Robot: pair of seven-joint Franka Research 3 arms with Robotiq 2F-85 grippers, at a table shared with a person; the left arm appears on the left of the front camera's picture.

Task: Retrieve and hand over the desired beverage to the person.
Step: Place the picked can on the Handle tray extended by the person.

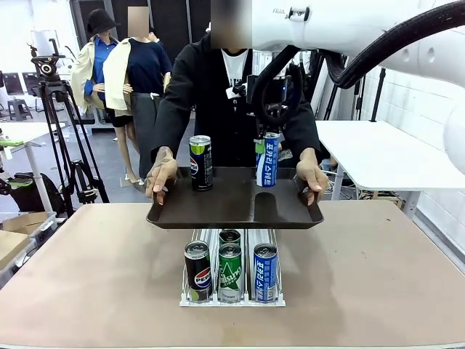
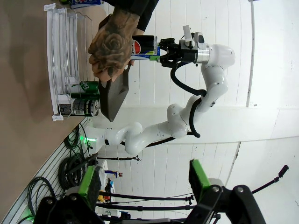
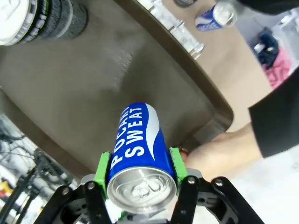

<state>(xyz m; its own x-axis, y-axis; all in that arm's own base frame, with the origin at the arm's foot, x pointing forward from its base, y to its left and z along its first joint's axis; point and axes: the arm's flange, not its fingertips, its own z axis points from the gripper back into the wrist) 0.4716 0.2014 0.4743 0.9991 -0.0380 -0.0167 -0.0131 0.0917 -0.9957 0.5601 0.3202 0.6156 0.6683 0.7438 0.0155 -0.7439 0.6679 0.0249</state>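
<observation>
Right gripper clamped on blue-white Pocari Sweat can over person's dark plastic tray. Seat base flat, then release. Left gripper open, idle.

I see the flat tan surface carrying a clear plastic can rack near its front edge, with black, green and blue drink cans lined up in its lanes.
</observation>
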